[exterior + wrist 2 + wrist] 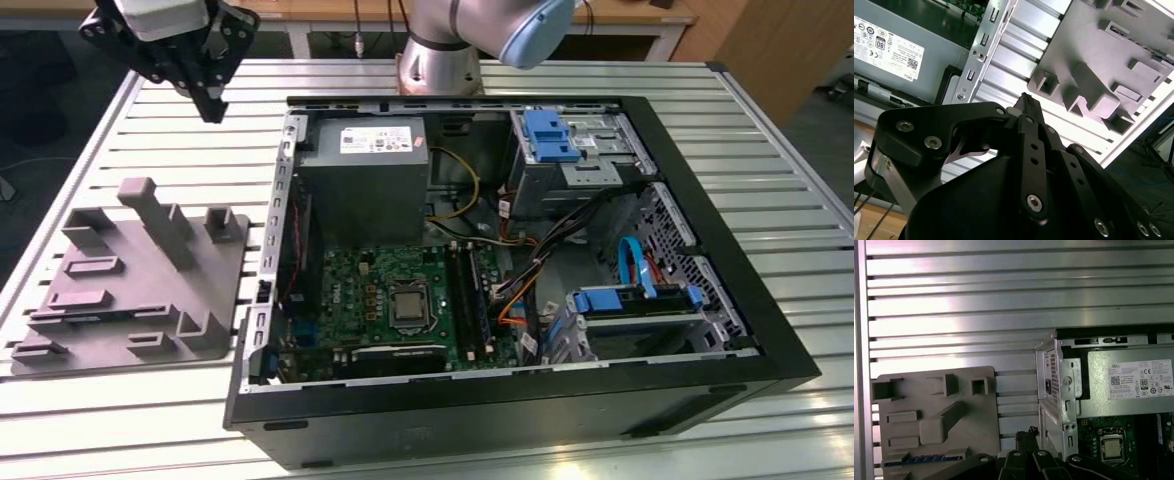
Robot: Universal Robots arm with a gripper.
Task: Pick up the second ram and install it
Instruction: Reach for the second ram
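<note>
1. We see the gripper [211,108] hanging high over the slatted table [160,140]. It is at the exterior view's left, off the far corner of the open computer case [534,405].
2. Its jaws are drawn together to a single tip. In the second wrist view nothing sits between them, so we judge it empty.
3. We take the second ram [924,458] to be the thin dark strip with bluish marks in the first wrist view. It lies along one edge of the grey fixture block [934,410], but it is too faint for us to be sure.
4. The gripper is apart from that strip. In the first wrist view its tip lies over the gap between the block and the case wall.
5. Inside the case, the memory slots [467,290] run just beside the processor socket [404,305] on the motherboard [347,280]. We cannot tell whether a stick already sits in one of them.
6. Our judgement is that neither step is done. The pickup is not yet made, and the seating in a slot is all left.
</note>
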